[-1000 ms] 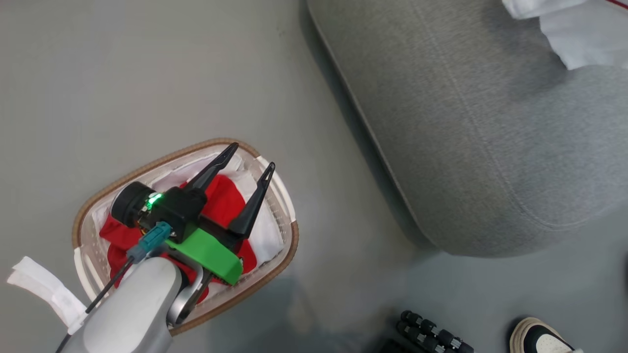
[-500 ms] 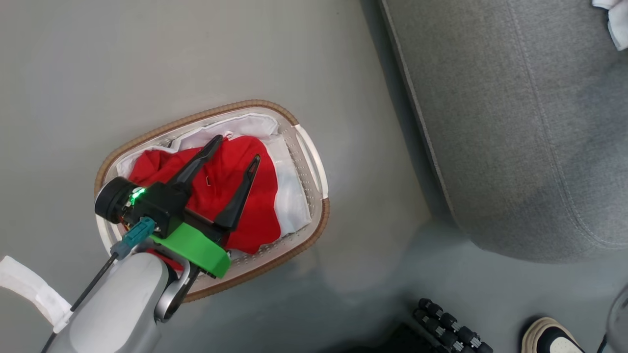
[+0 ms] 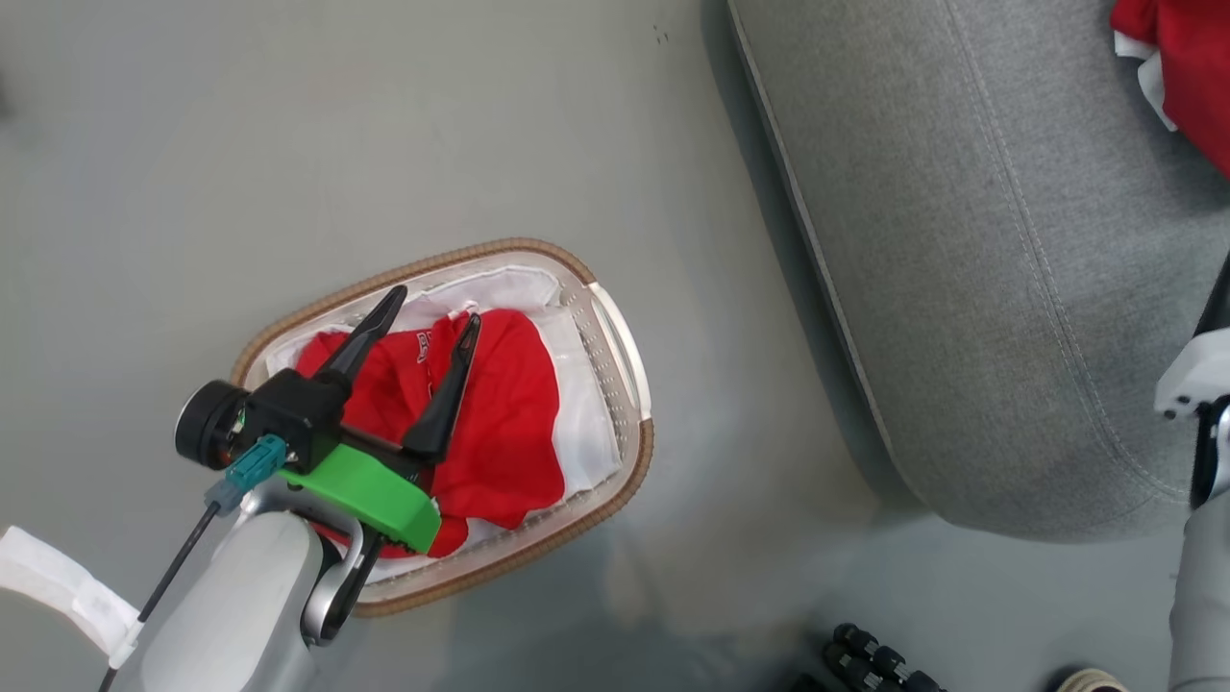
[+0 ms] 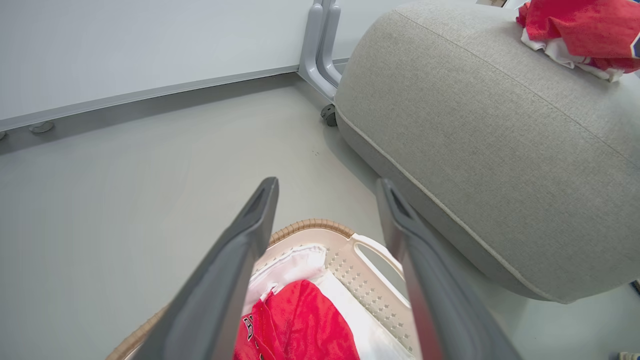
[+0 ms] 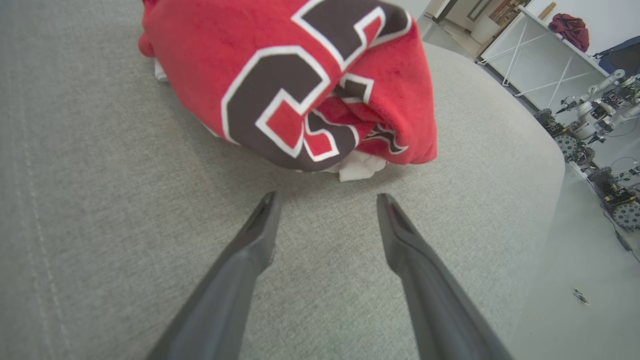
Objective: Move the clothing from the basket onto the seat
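A red garment (image 3: pixel 500 413) lies crumpled in the white basket (image 3: pixel 615 332) with the brown woven rim, on its white liner. My left gripper (image 3: pixel 430 315) hovers open above it with nothing between its fingers; from the left wrist the garment (image 4: pixel 300 330) shows below the spread fingers. A red jersey (image 5: pixel 300 85) with black white-edged numerals lies bunched on the grey seat (image 5: pixel 100 200), just beyond my right gripper (image 5: pixel 325 200), which is open and empty. The jersey (image 3: pixel 1192 77) also shows at the seat's (image 3: pixel 961 240) far right.
The basket stands on a grey floor left of the seat. Dark ribbed parts (image 3: pixel 874 663) and a shoe tip (image 3: pixel 1091 680) lie at the bottom edge. A wall and a grey wheeled frame leg (image 4: pixel 320 50) stand behind the seat. My pale right forearm (image 3: pixel 1201 538) rises at the right edge.
The head camera has swung, shifting the whole view. The right gripper has opened and the jersey now lies free on the seat. The left gripper stays open over the basket.
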Available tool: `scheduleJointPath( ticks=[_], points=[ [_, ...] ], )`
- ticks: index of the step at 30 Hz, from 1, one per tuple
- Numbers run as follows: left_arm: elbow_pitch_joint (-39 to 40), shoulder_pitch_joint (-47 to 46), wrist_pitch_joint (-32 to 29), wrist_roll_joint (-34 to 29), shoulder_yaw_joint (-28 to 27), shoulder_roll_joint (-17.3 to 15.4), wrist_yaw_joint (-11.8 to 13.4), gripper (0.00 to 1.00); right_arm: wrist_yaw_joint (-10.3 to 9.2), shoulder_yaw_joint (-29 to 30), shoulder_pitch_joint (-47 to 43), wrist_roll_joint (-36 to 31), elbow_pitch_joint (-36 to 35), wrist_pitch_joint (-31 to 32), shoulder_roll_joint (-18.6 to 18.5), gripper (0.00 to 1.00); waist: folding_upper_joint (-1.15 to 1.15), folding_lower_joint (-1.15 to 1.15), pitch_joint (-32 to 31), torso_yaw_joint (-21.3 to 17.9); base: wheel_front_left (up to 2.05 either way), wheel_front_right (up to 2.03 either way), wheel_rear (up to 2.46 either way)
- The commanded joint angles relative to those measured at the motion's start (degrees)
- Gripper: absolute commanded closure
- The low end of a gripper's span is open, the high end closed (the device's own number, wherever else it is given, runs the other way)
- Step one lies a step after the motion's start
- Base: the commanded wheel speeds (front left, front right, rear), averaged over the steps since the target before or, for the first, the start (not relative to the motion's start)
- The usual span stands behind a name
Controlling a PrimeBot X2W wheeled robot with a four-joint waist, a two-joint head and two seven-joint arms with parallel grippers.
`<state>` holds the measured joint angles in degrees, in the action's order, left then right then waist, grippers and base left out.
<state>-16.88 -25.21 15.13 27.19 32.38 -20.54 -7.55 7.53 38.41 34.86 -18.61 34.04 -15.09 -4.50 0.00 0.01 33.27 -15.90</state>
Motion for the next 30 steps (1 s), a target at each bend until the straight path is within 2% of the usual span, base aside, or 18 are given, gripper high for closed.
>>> scheduleJointPath(
  ticks=[1, 8, 15, 23, 30],
  points=[
    [-0.48, 1.14, 0.03, -0.48, -1.03, 0.4, 0.12, 0.0, -0.08, -1.46, -2.21, 1.14, -1.11, -0.1, 0.18, 0.0, 0.0, -0.01, -2.67, 1.11, 0.0, 0.0, 0.0],
    [-2.84, 4.06, 0.03, -1.88, -6.59, 3.07, 0.12, 0.0, -0.08, -10.66, -8.74, 5.42, -6.27, -0.1, 1.22, 0.0, 0.0, -0.01, -6.74, 3.47, 0.0, 0.0, 0.0],
    [-4.64, 6.05, 0.03, -4.23, -13.96, 5.84, 0.12, 0.0, -0.08, -20.55, -11.08, 12.21, -8.58, -0.1, 1.43, 0.0, 0.0, -0.01, -9.46, 7.29, 0.0, 0.0, 0.0],
    [-6.45, 6.57, 0.02, -7.33, -22.48, 9.81, 0.12, 0.0, -0.08, -30.66, -9.12, 18.61, -8.28, -0.11, 1.41, 0.0, 0.0, -0.01, -11.58, 12.26, 0.0, 0.0, 0.0],
    [-7.37, 6.72, 0.03, -10.5, -27.77, 12.17, 0.13, 0.0, -0.08, -35.61, -7.16, 21.68, -8.2, -0.11, 1.46, 0.0, 0.0, -0.01, -13.4, 15.17, 0.0, 0.0, 0.0]
  ],
)
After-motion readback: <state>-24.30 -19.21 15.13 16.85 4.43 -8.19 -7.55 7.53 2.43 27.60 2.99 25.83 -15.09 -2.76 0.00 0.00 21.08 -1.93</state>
